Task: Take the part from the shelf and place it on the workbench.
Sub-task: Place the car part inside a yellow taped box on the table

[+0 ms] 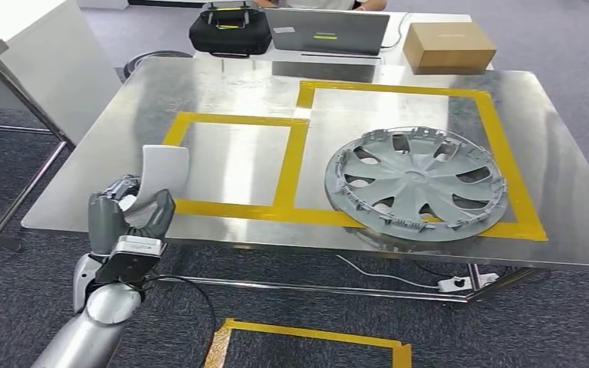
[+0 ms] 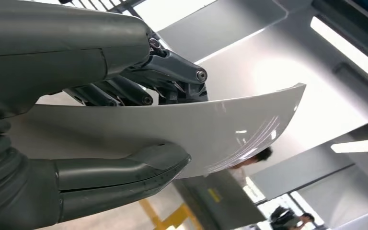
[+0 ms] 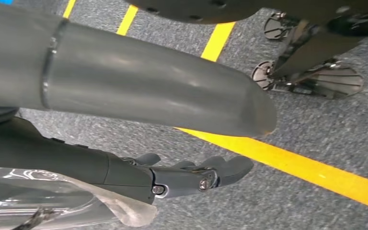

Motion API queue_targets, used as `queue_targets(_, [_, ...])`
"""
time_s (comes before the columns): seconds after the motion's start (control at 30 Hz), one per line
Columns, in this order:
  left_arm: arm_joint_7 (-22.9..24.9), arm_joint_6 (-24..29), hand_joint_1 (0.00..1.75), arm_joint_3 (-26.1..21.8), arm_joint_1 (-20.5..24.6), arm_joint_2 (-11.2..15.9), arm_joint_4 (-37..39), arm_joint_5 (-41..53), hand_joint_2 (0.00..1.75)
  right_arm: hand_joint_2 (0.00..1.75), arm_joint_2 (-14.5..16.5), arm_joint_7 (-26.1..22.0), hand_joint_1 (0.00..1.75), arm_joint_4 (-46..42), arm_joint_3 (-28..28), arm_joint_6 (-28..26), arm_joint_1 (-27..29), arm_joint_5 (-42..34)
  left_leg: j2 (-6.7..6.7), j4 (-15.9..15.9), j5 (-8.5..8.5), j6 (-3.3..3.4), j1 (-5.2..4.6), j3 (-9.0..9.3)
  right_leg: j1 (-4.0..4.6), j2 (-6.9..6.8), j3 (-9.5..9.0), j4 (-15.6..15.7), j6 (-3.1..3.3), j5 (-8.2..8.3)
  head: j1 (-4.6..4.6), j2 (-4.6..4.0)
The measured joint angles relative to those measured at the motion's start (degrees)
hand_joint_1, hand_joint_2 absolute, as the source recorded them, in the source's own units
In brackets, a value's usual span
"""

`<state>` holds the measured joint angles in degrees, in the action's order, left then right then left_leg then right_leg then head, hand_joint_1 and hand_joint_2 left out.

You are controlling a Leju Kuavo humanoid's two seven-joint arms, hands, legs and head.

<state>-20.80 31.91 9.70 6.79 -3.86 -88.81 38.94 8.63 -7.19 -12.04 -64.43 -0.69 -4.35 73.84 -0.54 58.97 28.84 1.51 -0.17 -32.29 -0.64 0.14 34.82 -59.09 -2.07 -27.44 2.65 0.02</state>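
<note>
The right hand (image 3: 191, 175) hangs above grey carpet (image 3: 316, 129) with its thick thumb (image 3: 163, 91) and darker fingers (image 3: 220, 170) apart and holding nothing, the fingers just short of a yellow floor line (image 3: 287, 165).

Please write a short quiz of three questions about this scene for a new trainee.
1. True or false: the left hand holds the white curved part.
2. The hubcap lies in which yellow taped frame on the workbench: A) the larger, B) the smaller, C) neither?
3. Fill in: the right hand hangs over grey carpet with its fingers ____.

Key: 1 true; 2 A; 3 open, holding nothing.
</note>
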Motion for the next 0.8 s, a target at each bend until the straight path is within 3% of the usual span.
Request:
queue_targets(0.13, [0.5, -0.6, 1.75, -0.8, 0.3, 2.3, 2.9, 2.2, 1.75, 0.0, 0.0, 0.0, 0.0, 0.0, 0.0, 0.1, 0.2, 0.0, 0.04, 0.4, 0.73, -1.18, 0.02, -0.09, -0.22, 0.08, -0.55, 0.9, 1.04, 0.03, 0.08, 0.0])
queue_targets(0.2, [0.6, -0.9, 1.75, -1.7, 0.7, 3.4, 4.3, 2.7, 1.75, 0.0, 0.0, 0.0, 0.0, 0.0, 0.0, 0.1, 0.1, 0.0, 0.11, 4.9, 3.17, -1.9, 0.2, -2.15, -0.45, 0.04, -0.9, 1.2, 1.61, -0.01, 0.24, 0.0])
queue_targets(0.27, [0.6, -1.1, 1.75, -2.5, 0.9, 4.2, 5.7, 3.2, 1.75, 0.0, 0.0, 0.0, 0.0, 0.0, 0.0, 0.1, 0.1, 0.0, 0.13, 12.5, 6.16, -2.4, 0.46, -6.06, -0.46, 0.02, -1.05, 1.2, 1.9, -0.2, 0.31, 0.0])
queue_targets(0.3, [0.6, -1.1, 1.75, -2.9, 0.9, 4.7, 6.6, 3.4, 1.75, 0.0, 0.0, 0.0, 0.0, 0.0, 0.0, 0.2, 0.1, 0.1, 0.13, 15.0, 6.59, -2.54, 0.58, -7.5, -0.46, 0.04, -1.14, 1.1, 1.97, -0.28, 0.32, 0.0])
queue_targets(0.33, [0.3, -1.3, 1.75, -3.4, 1.0, 5.4, 7.6, 3.6, 1.75, 0.0, -0.1, 0.0, 0.0, 0.0, 0.0, 0.3, 0.1, 0.2, 0.14, 15.6, 5.95, -2.63, 0.68, -8.12, -0.46, 0.09, -1.27, 1.1, 1.97, -0.37, 0.32, 0.0])
queue_targets(0.37, [-0.2, -1.5, 1.75, -4.0, 1.1, 6.1, 8.7, 3.7, 1.75, 0.0, -0.1, -0.1, 0.0, 0.0, 0.0, 0.4, 0.1, 0.3, 0.14, 13.8, 4.19, -2.64, 0.76, -7.56, -0.47, 0.17, -1.47, 1.1, 1.94, -0.48, 0.33, 0.0])
queue_targets(0.43, [-1.9, -1.9, 1.75, -5.4, 1.8, 7.6, 11.3, 3.4, 1.75, 0.0, -0.1, -0.1, 0.0, 0.0, 0.0, 0.7, 0.1, 0.5, 0.23, 6.3, -0.23, -2.37, 0.8, -4.35, -0.44, 0.34, -1.89, 1.1, 1.68, -0.74, 0.32, 0.0])
queue_targets(0.47, [-2.6, -2.0, 1.75, -6.1, 2.3, 8.3, 12.5, 3.2, 1.75, 0.0, -0.1, -0.2, 0.0, 0.0, 0.0, 0.7, 0.1, 0.5, 0.26, 2.9, -1.49, -2.14, 0.71, -2.93, -0.35, 0.4, -1.93, 1.1, 1.44, -0.85, 0.32, 0.0])
queue_targets(0.5, [-3.1, -2.1, 1.75, -6.7, 2.6, 8.8, 13.6, 3.0, 1.75, 0.0, -0.1, -0.2, 0.0, 0.0, 0.0, 0.7, 0.1, 0.5, 0.28, 0.8, -2.01, -1.91, 0.59, -2.09, -0.28, 0.41, -1.87, 1.0, 1.16, -0.9, 0.28, 0.0])
queue_targets(0.6, [-3.2, -2.2, 1.75, -7.8, 3.3, 10.0, 15.9, 4.2, 1.75, 0.0, -0.2, -0.3, 0.0, 0.0, 0.0, 0.7, 0.1, 0.7, 0.2, -0.3, -1.82, -1.1, 0.51, -1.79, -0.21, 0.32, -1.65, 1.1, 0.18, -0.99, 0.23, 0.0])
queue_targets(0.67, [-3.5, -2.2, 1.75, -8.7, 4.3, 11.2, 18.2, 6.1, 1.75, 0.0, -0.4, -0.6, 0.0, 0.0, 0.0, 0.8, -0.1, 1.1, 0.25, -0.8, -2.01, -0.45, 0.78, -1.35, -0.2, 0.23, -0.81, -0.7, -0.34, -2.37, 0.04, 0.0])
queue_targets(0.77, [-5.5, -1.6, 1.75, -10.5, 6.9, 13.6, 24.2, 9.1, 1.75, 0.0, -0.6, -1.0, 0.0, 0.0, 0.1, 1.1, -0.3, 1.6, 0.49, -1.0, -2.06, -0.02, 0.78, -1.17, -0.21, 0.16, 4.17, -10.9, -0.64, -7.14, -0.31, 0.0])
queue_targets(0.8, [-6.1, -1.2, 1.75, -11.1, 7.8, 14.4, 26.6, 10.6, 1.75, 0.0, -0.7, -1.0, 0.0, 0.0, 0.1, 1.2, -0.3, 1.7, 0.55, -0.9, -2.04, 0.01, 0.72, -1.17, -0.21, 0.16, 5.72, -13.9, -0.68, -7.91, -0.32, 0.0])
